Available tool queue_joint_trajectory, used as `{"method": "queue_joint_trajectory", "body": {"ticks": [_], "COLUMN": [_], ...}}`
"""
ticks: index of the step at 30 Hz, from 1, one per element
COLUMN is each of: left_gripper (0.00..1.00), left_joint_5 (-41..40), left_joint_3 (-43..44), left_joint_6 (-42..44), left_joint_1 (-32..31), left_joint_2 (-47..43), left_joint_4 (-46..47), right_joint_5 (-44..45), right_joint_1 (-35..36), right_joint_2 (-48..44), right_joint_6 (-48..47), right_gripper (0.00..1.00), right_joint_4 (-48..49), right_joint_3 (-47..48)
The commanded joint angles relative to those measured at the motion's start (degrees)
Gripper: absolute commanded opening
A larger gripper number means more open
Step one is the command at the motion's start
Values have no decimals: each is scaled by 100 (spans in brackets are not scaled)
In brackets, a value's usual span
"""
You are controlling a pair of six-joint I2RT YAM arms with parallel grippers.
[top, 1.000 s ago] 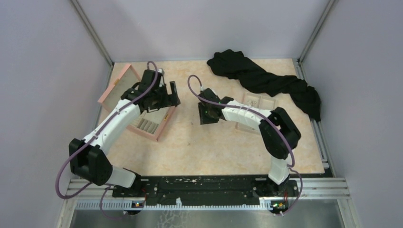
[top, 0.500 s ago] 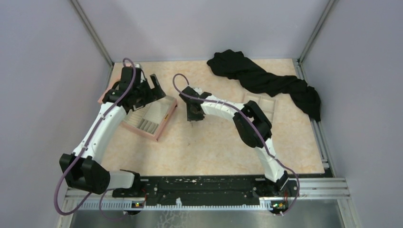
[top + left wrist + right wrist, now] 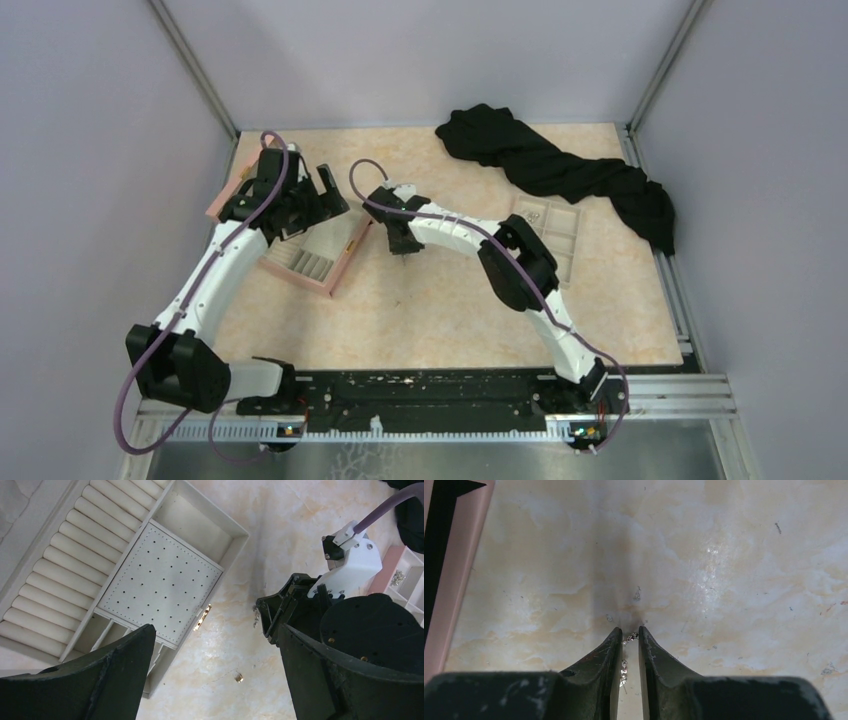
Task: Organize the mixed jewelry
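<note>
My right gripper (image 3: 629,631) is closing on a thin silvery chain piece (image 3: 625,668) of the mixed jewelry lying on the marble table. In the top view the right gripper (image 3: 402,242) is just right of the open pink box (image 3: 338,268). The left wrist view shows it too (image 3: 267,616), with the silvery piece (image 3: 256,616) lying on the table at its tip. A tiny gold piece (image 3: 239,678) lies loose on the table. My left gripper (image 3: 215,630) is open and empty above the box's right edge; it also shows in the top view (image 3: 322,192).
The box holds white ring rolls (image 3: 75,550) and a perforated panel (image 3: 160,580). The beige compartment tray (image 3: 552,228) sits at the right with a silvery piece (image 3: 398,577) in it. A black cloth (image 3: 560,165) lies along the back right.
My right gripper has moved left across the table toward the pink box. My left gripper has moved slightly left over the box.
</note>
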Motion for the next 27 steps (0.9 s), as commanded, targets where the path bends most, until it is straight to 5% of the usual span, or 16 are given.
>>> {"method": "queue_joint_trajectory", "body": {"ticks": [1, 9, 16, 27], "left_gripper": [98, 98, 98, 99], "left_joint_5": [49, 177, 381, 1383], "left_joint_3": [-84, -98, -111, -118], "left_joint_6": [-108, -109, -108, 159], "left_joint_1": [3, 3, 3, -30], "left_joint_2": [-58, 31, 82, 334], "left_joint_4": [240, 361, 443, 715], "right_joint_5": [319, 711, 874, 552], "right_joint_1": [149, 125, -65, -1097], "right_joint_2": [146, -143, -600, -2870], "right_joint_6": [18, 42, 103, -514], "right_gripper": [17, 0, 0, 0], "right_joint_4": [-358, -404, -378, 372], "right_joint_3": [187, -14, -406, -2326]}}
